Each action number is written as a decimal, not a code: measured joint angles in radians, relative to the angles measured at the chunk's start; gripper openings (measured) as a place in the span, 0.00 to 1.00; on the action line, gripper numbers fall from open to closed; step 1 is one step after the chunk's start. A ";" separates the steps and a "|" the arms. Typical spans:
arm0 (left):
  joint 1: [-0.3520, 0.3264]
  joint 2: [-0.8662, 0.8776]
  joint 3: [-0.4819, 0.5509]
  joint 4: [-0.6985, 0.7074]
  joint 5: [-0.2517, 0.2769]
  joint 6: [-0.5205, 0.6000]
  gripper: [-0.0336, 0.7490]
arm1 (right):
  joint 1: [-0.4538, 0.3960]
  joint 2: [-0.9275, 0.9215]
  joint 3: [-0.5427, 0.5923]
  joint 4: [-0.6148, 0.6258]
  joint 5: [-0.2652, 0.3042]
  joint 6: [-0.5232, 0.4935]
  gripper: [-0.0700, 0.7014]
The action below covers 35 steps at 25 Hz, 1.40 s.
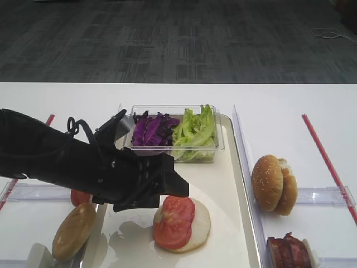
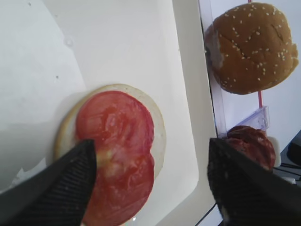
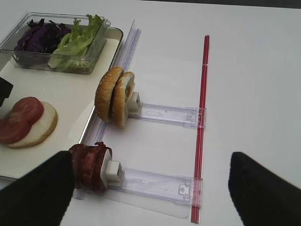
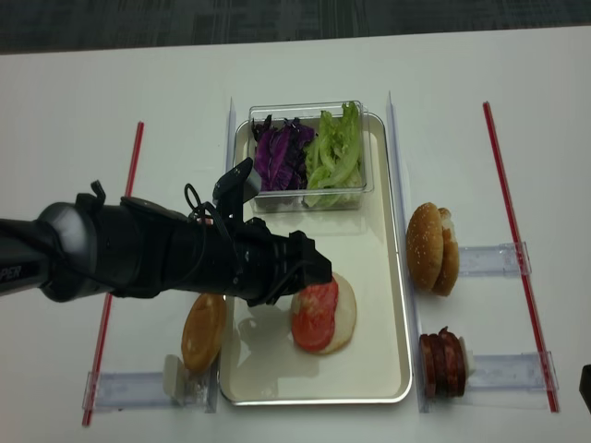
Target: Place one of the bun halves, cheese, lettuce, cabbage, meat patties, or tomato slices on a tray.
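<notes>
Two overlapping tomato slices (image 1: 174, 221) lie on a flat pale bun half (image 1: 199, 226) on the cream floor of the silvery tray (image 1: 223, 184). My left gripper (image 1: 177, 187) hangs open just above and left of them. In the left wrist view its dark fingers (image 2: 56, 188) straddle the tomato slices (image 2: 117, 155) with nothing held. My right gripper (image 3: 151, 165) is open over the white table, with the meat patties (image 3: 89, 167) beside its left finger. Lettuce (image 1: 194, 133) and purple cabbage (image 1: 153, 131) fill a clear tub at the tray's far end.
Two sesame bun halves (image 1: 273, 183) stand on edge in a clear holder right of the tray, with meat patties (image 1: 285, 252) in a second holder nearer. Left of the tray stand another bun half (image 1: 72, 230) and a tomato slice (image 1: 80, 196). Red strips (image 1: 326, 159) cross both sides.
</notes>
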 joint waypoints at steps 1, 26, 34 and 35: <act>0.000 -0.001 -0.002 0.020 0.000 -0.019 0.69 | 0.000 0.000 0.000 0.000 0.000 0.000 0.94; 0.000 -0.002 -0.423 1.333 0.410 -0.988 0.66 | 0.000 0.000 0.000 0.001 0.000 -0.002 0.94; 0.000 -0.002 -0.512 1.542 0.581 -1.121 0.66 | 0.000 0.000 0.000 0.001 0.000 -0.002 0.94; 0.000 -0.002 -0.517 1.548 0.586 -1.123 0.66 | 0.000 0.000 0.000 0.001 0.000 -0.002 0.94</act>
